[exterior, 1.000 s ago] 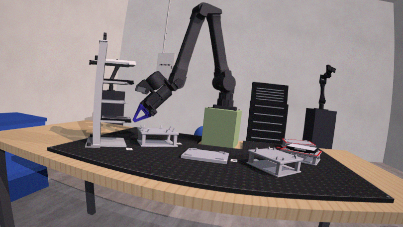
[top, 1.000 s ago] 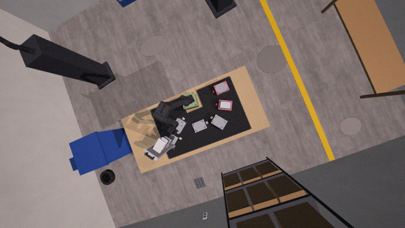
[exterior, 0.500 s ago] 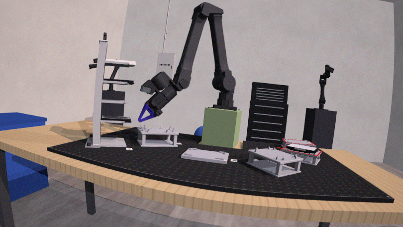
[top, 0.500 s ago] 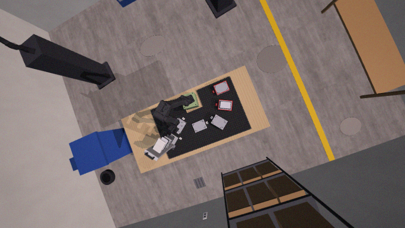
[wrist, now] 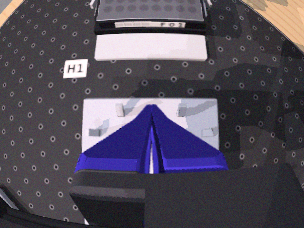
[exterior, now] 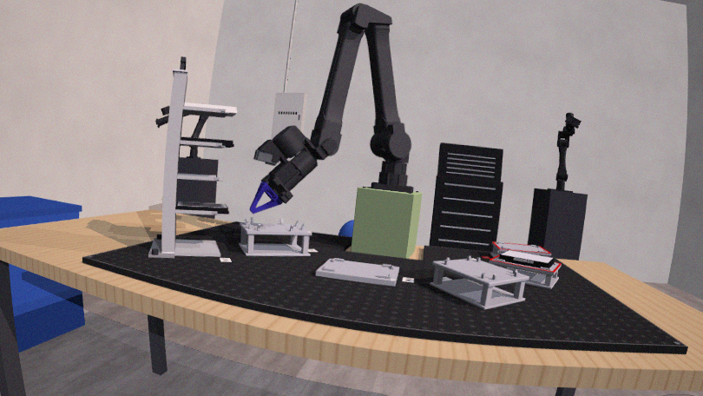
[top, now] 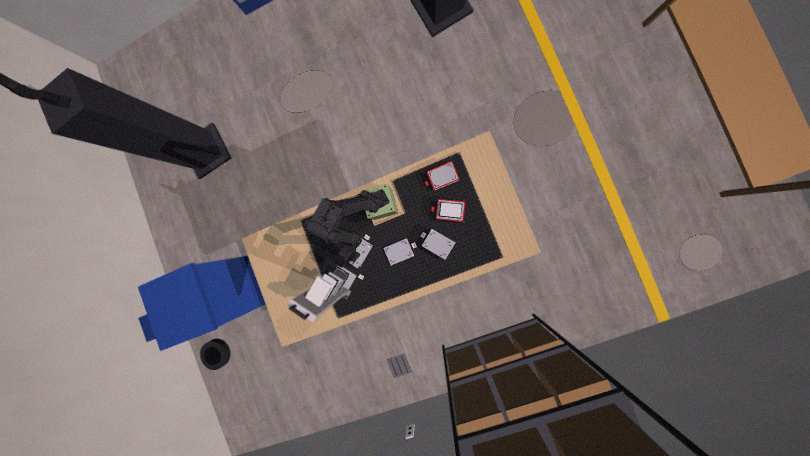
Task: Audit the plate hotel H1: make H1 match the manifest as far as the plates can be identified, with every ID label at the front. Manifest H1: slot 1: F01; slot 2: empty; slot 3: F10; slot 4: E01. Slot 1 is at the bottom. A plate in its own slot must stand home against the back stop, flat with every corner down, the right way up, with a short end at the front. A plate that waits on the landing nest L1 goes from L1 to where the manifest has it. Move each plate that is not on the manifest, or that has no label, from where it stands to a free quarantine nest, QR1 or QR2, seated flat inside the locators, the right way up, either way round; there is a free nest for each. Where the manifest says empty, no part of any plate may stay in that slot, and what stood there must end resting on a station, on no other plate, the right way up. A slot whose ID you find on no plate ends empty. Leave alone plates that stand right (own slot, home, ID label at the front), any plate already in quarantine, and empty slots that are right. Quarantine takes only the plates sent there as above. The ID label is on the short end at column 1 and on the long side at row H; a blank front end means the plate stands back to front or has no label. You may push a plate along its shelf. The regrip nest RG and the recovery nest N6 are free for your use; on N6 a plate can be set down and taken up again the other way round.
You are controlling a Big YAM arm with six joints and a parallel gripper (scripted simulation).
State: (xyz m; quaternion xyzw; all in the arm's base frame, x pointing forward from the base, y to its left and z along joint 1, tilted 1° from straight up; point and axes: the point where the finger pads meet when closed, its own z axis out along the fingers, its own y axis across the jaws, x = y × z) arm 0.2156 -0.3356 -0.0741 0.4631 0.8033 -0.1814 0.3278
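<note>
The plate hotel H1 (exterior: 175, 147) is a grey upright post with four shelves, standing at the left end of the black perforated mat (exterior: 344, 305). A white plate (exterior: 208, 108) lies flat in its top slot. Dark plates lie in the slot beneath (exterior: 206, 142) and in the bottom slot (exterior: 201, 207). The H1 label is legible.

The top view looks straight down from high above, far off — the table (top: 510, 226) small among floor. The exterior view stands low near the table's (exterior: 295, 339) front edge, facing the wall. The wrist view rides behind the gripper (wrist: 152, 156), close, angled downward. All 3 share the plate hotel (exterior: 175, 147).
</note>
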